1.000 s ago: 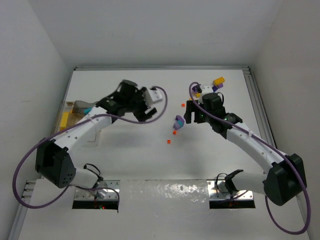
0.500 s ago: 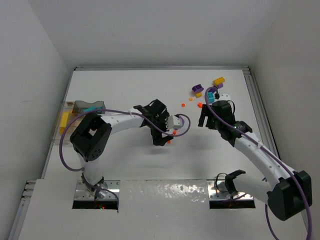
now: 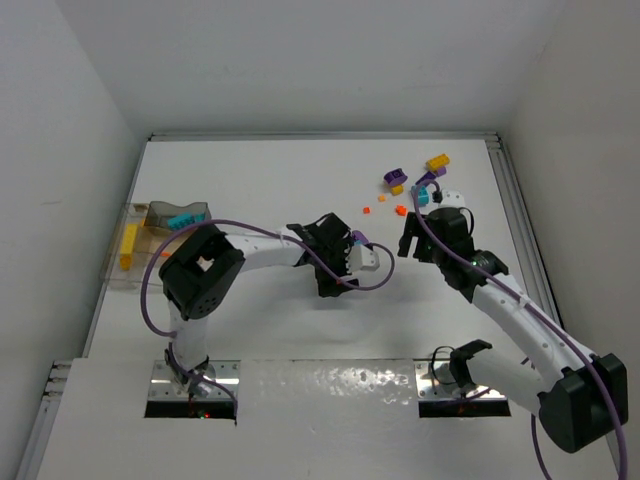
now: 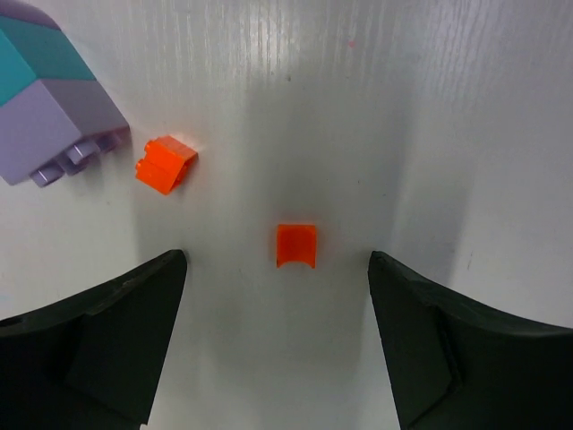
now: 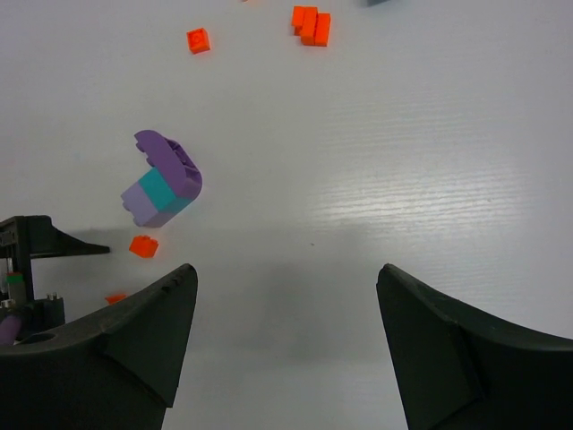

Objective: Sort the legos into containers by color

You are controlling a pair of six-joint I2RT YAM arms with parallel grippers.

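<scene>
White walls box in a white tabletop, and the biggest change over the last second is on the left side. The left arm has swung away from the clear plastic compartment tray [image 3: 140,208] at the table's left edge, where a yellow brick [image 3: 128,245] and a teal brick [image 3: 182,218] already lie, and now reaches out to the middle of the table. The left gripper [image 4: 277,269] hangs with its fingers spread wide on either side of a tiny orange plastic brick [image 4: 296,245], not touching it and holding nothing. A second small orange brick [image 4: 166,165] sits near it, just beside a stuck-together purple, teal and lilac block [image 5: 163,184].

The right arm has meanwhile pulled back from that block towards the right. The right gripper [image 5: 286,273] is also wide open and empty. More loose bricks, including a purple one [image 3: 394,177] and a yellow one [image 3: 437,161], wait at the far right.

To my eye, the left arm has returned for its next piece, and closing on the orange brick looks like the coming step. Most of the sorting is still ahead.
</scene>
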